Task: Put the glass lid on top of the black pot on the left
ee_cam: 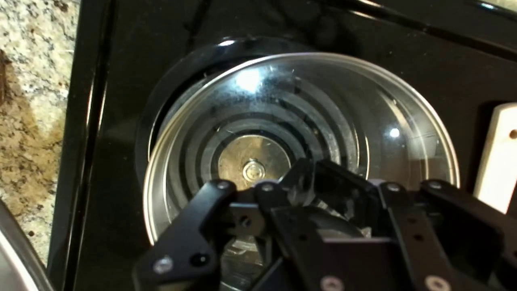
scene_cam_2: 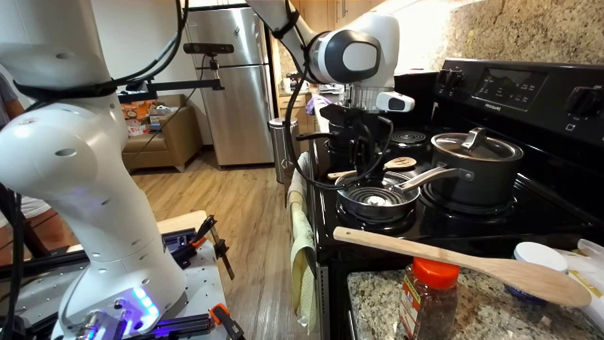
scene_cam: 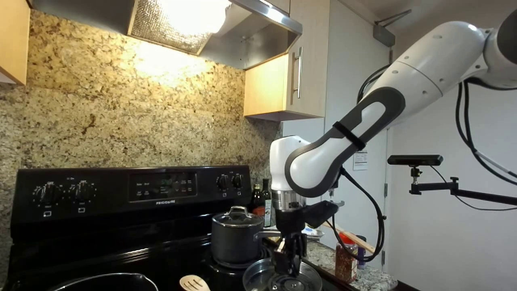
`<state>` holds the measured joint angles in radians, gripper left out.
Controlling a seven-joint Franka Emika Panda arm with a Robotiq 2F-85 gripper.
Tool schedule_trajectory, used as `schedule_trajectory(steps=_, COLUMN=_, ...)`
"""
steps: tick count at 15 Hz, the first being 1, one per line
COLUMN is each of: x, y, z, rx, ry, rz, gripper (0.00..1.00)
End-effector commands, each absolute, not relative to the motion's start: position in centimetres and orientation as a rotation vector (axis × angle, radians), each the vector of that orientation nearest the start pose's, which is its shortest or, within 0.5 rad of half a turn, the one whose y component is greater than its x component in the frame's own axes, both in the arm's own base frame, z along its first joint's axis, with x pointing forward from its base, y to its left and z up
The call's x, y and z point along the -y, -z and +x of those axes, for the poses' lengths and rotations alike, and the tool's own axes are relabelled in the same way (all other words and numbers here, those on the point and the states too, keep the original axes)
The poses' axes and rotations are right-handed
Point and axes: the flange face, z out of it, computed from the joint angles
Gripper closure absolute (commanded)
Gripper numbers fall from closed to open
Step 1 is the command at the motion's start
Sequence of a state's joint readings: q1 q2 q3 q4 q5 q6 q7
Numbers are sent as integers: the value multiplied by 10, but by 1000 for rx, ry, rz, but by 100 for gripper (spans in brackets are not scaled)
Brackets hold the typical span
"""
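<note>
Lid (ee_cam: 307,117) is near the front-right corner of the worktop (scene_cam_2: 462,231); the pincer (ee_cam: 313,165) is over its middle, not yet clenched on it. A narrow hold there could twist, tipping it against spoon (scene_cam: 194,283) or pot (scene_cam: 117,282).

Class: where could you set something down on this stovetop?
In an exterior view, the coil burner beyond the slotted spoon looks bare. The wrist view shows a bare cooktop strip between the glass lid and granite counter. It is crowded around the lid, with the gripper over it and the grey pot close by.
</note>
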<state>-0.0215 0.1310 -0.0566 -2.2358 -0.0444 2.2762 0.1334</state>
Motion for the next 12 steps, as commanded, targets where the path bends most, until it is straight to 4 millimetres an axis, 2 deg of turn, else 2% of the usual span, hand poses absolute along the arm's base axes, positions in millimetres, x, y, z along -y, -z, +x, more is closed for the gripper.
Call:
schedule_trajectory(steps=1, x=58, y=-302, z=537, rx=-259, ry=-165, rz=-3128, gripper=62)
schedule_trajectory(steps=3, x=62, y=-304, z=539, rx=-264, ry=-163, rz=-3125, gripper=55)
schedule_trajectory(steps=11, x=58, y=-306, z=540, rx=-264, ry=-185, rz=-3126, gripper=3)
schedule_trajectory(steps=12, x=57, y=-306, z=542, rx=-260, ry=-184, rz=-3129, gripper=1)
